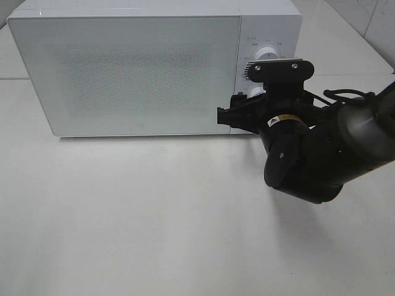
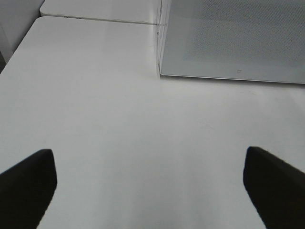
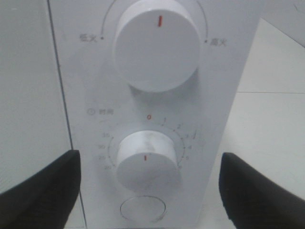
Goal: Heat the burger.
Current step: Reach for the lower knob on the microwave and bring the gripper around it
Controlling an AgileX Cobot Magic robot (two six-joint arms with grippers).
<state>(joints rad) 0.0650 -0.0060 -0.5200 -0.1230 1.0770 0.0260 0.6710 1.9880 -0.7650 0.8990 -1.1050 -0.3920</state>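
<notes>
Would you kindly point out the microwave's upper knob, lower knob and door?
upper knob (image 3: 157,47): right wrist view, centre of face.
lower knob (image 3: 148,162): right wrist view, centre of face.
door (image 1: 123,74): exterior high view, panel middle.

Table (image 1: 154,216): lay under everything, with the microwave at its far side.
Microwave (image 1: 157,68): stood on the table, front toward the high camera.
Door (image 1: 123,74): was closed and took up the left and middle of the front.
Panel (image 1: 271,28): sat right of the door.
Upper knob (image 3: 157,45): sat high on the panel.
Lower knob (image 3: 148,162): sat below the upper knob.
Button (image 3: 143,209): sat under the lower knob.
Right arm (image 1: 321,154): reached in from the right, above the table.
Right gripper (image 3: 151,188): hung just before the panel, one finger to each side of the lower knob, neither touching it.
Left gripper (image 2: 152,186): hung spread over the table, well before the microwave's left front corner.
</notes>
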